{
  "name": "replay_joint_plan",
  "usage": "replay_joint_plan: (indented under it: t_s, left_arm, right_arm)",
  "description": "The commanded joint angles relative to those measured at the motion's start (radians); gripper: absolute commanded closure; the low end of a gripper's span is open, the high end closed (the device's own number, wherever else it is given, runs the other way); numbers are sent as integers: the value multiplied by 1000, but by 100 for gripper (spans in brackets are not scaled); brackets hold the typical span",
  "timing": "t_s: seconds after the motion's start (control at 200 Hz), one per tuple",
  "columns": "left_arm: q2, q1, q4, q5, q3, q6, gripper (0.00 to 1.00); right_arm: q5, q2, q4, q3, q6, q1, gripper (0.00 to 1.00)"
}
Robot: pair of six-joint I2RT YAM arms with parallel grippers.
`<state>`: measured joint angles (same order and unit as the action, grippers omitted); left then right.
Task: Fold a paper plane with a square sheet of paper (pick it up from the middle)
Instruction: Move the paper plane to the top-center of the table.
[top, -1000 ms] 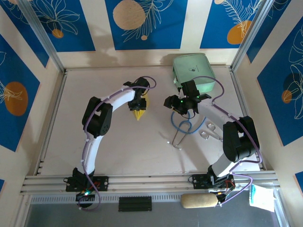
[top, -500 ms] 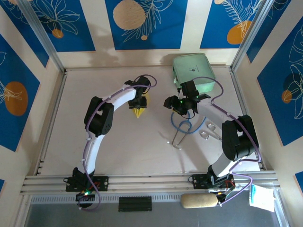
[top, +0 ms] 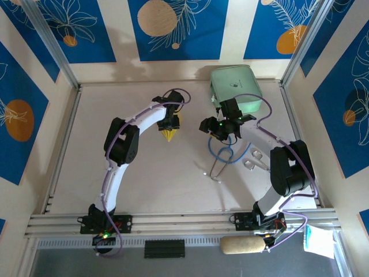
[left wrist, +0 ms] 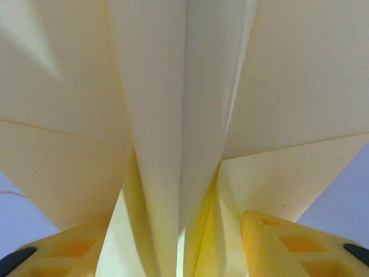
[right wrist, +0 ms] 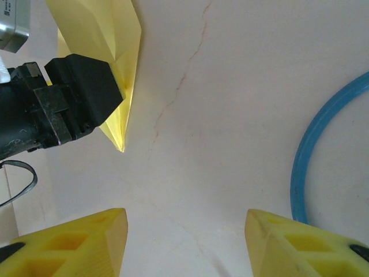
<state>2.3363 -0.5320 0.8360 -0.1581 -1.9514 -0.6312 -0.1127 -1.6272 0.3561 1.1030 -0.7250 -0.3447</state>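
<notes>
Though half hidden, the paper plane [top: 168, 136] sits inside the left end effector [top: 169, 128].

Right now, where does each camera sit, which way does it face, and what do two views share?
Top external: above and behind the bases, looking down on the pale table; both arms, left gripper and right gripper show.
Left wrist: on the left arm, close onto the folded yellow paper plane; its yellow fingers flank the ridge.
Right wrist: on the right arm, facing down at the table; its spread yellow fingers show.
Shared: top and right wrist both show plane, left gripper and blue stethoscope tubing.
</notes>
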Motion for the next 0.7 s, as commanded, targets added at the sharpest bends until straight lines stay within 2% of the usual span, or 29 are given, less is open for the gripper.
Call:
replay_joint_plan:
  t_s: [0.0,0.41,0.695]
  left_arm:
    - [-86,11,11,2,-21,-27,49]
    - [-156,16,-20,-13,15,-28,45]
    - [-84,28,14,-6,-3,11,45]
  right_arm:
    - [-21,-6,7,9,-10,6,43]
    - [-7,1,20,23,-4,6,43]
    - [-14,0,18,20,-6,6,43]
